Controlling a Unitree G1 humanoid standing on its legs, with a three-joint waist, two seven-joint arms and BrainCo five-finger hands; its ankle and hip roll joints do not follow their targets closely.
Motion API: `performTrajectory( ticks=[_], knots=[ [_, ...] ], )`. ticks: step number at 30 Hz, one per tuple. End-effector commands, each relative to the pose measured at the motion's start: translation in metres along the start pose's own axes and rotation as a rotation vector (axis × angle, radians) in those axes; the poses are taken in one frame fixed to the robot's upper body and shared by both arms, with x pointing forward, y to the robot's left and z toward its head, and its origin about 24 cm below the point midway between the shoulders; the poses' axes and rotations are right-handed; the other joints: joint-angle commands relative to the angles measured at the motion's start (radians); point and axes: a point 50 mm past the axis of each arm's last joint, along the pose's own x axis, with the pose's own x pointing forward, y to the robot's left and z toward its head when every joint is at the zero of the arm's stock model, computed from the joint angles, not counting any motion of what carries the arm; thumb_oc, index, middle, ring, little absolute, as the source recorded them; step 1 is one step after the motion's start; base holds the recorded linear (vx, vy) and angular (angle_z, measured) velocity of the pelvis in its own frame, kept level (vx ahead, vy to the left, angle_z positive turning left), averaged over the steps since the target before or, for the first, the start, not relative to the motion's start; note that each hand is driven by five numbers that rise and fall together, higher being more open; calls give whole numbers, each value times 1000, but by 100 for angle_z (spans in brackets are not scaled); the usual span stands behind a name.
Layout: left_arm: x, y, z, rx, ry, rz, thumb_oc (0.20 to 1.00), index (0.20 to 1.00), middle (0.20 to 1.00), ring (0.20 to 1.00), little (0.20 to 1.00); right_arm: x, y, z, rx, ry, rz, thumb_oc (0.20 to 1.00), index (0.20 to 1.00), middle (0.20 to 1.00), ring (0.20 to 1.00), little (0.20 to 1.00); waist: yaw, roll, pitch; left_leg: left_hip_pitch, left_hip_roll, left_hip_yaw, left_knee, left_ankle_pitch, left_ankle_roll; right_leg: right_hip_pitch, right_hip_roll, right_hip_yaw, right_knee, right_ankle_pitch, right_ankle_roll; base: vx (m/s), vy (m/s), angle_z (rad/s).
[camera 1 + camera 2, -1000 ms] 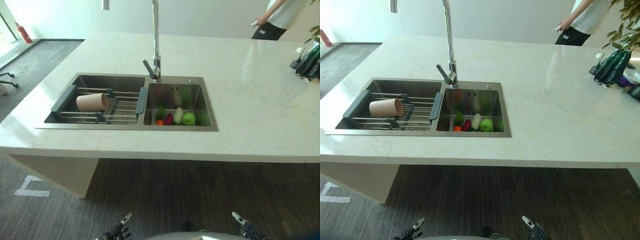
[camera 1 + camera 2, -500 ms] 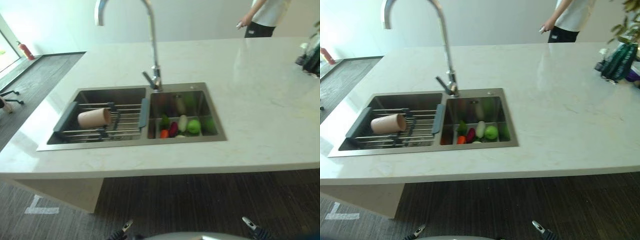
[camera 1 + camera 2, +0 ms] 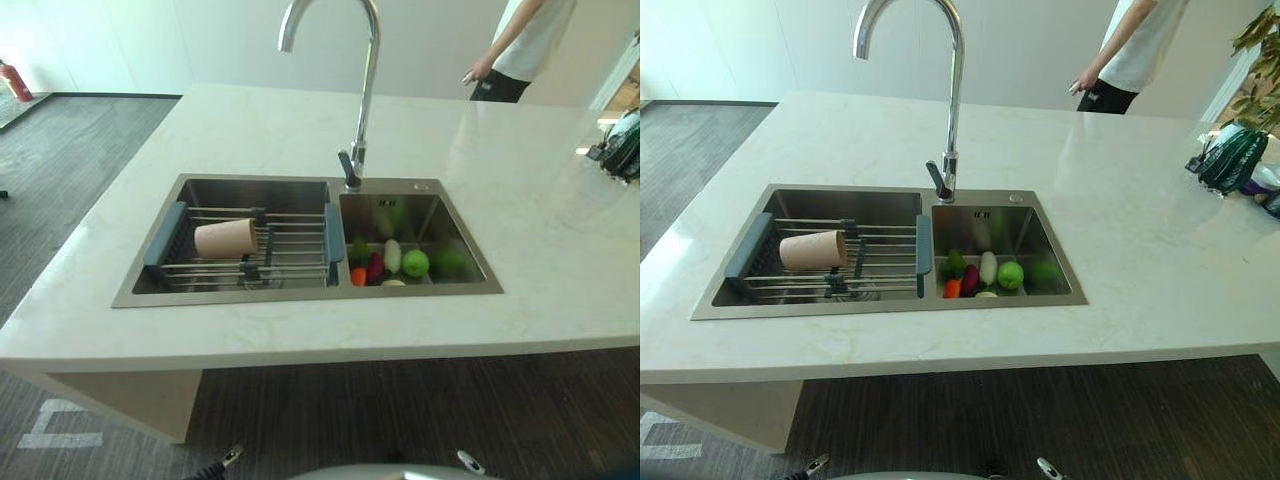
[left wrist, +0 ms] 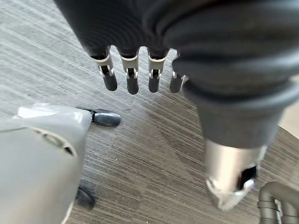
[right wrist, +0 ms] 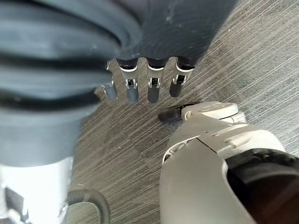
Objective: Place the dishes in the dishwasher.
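Note:
A beige cup (image 3: pixel 226 238) lies on its side on a wire rack with grey ends (image 3: pixel 165 232) that spans the left basin of the steel sink (image 3: pixel 132 289). Both hands hang low, well short of the counter's front edge. In the left eye view a fingertip of my left hand (image 3: pixel 228 457) and one of my right hand (image 3: pixel 466 461) show at the bottom edge. In the wrist views the left hand's fingers (image 4: pixel 132 77) and the right hand's fingers (image 5: pixel 152 81) point straight down at the striped floor and hold nothing.
A tall arched tap (image 3: pixel 362 95) stands behind the divider between the basins. The right basin holds a green apple (image 3: pixel 415 262) and other fruit and vegetables. A person (image 3: pixel 520 50) stands past the counter's far right corner. A dark green potted plant (image 3: pixel 1232 155) stands at the right edge.
The whole picture has shifted, so the camera has moved: the sink now sits further right and the tap's full arch shows. The cup and rack stay in place; both hands stay low.

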Motion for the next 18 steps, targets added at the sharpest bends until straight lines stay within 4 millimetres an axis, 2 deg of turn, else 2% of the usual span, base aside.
performTrajectory(
  ticks=[1, 2, 3, 4, 5, 6, 8, 12, 18],
  knots=[
    [2, -21, 10, 50, -21, -23, 1000, 1000, 1000, 1000, 1000, 0, -6, 37, -35, -68, -37, 1000, 1000, 1000, 1000, 1000, 33, 33, 48, -84, 106, -10, 122, 53, -102, 49, 42, 40, 5, -70, 16, 16, -48, 1],
    [2, -23, 10, 59, -20, -30, 1000, 1000, 1000, 1000, 1000, -1, -8, 40, -46, -82, -47, 1000, 1000, 1000, 1000, 1000, 40, 33, 53, -112, 112, -30, 117, 61, -103, 55, 43, 53, 5, -76, 15, 1, 4, -6],
    [2, -25, 11, 64, -22, -36, 1000, 1000, 1000, 1000, 1000, -1, -9, 44, -49, -91, -50, 1000, 1000, 1000, 1000, 1000, 39, 36, 57, -110, 129, -15, 83, 76, -107, 58, 42, 50, 5, -81, 17, -15, 56, -3],
    [2, -27, 14, 82, -19, -48, 1000, 1000, 1000, 1000, 1000, -2, -11, 49, -43, -110, -52, 1000, 1000, 1000, 1000, 1000, 33, 35, 70, -124, 150, 5, 99, 93, -109, 62, 40, 51, 5, -85, 16, -22, 72, -3],
    [2, -31, 13, 86, -6, -52, 1000, 1000, 1000, 1000, 1000, -2, -10, 54, -44, -122, -58, 1000, 1000, 1000, 1000, 1000, 37, 39, 69, -124, 157, 0, 65, 103, -107, 69, 32, 35, 5, -90, 21, -13, 116, 4],
    [3, -34, 11, 63, 7, -44, 1000, 1000, 1000, 1000, 1000, -2, -9, 58, -62, -122, -67, 1000, 1000, 1000, 1000, 1000, 32, 49, 64, -92, 166, 25, 6, 100, -104, 63, 18, 1, 5, -94, 26, 25, 167, 2],
    [2, -28, 2, 64, 66, -22, 1000, 1000, 1000, 1000, 1000, -3, -14, 53, -69, -102, -52, 1000, 1000, 1000, 1000, 1000, 25, 59, 42, -70, 164, 25, 2, 78, -108, 60, 12, -41, 5, -95, 30, 57, 149, -13],
    [1, -19, -11, 40, 148, -5, 1000, 1000, 1000, 1000, 1000, -2, -12, 40, -67, -63, -42, 1000, 1000, 1000, 1000, 1000, 29, 54, 17, -62, 149, -1, 2, 61, -107, 60, 14, -39, 5, -98, 30, 73, 23, 13],
    [-1, -10, -24, 15, 228, -18, 1000, 1000, 1000, 1000, 1000, -2, -14, 33, -74, -37, -53, 1000, 1000, 1000, 1000, 1000, 42, 55, 11, -62, 147, -11, 2, 58, -107, 61, 13, -49, 5, -98, 33, 23, -5, 16]
  ],
)
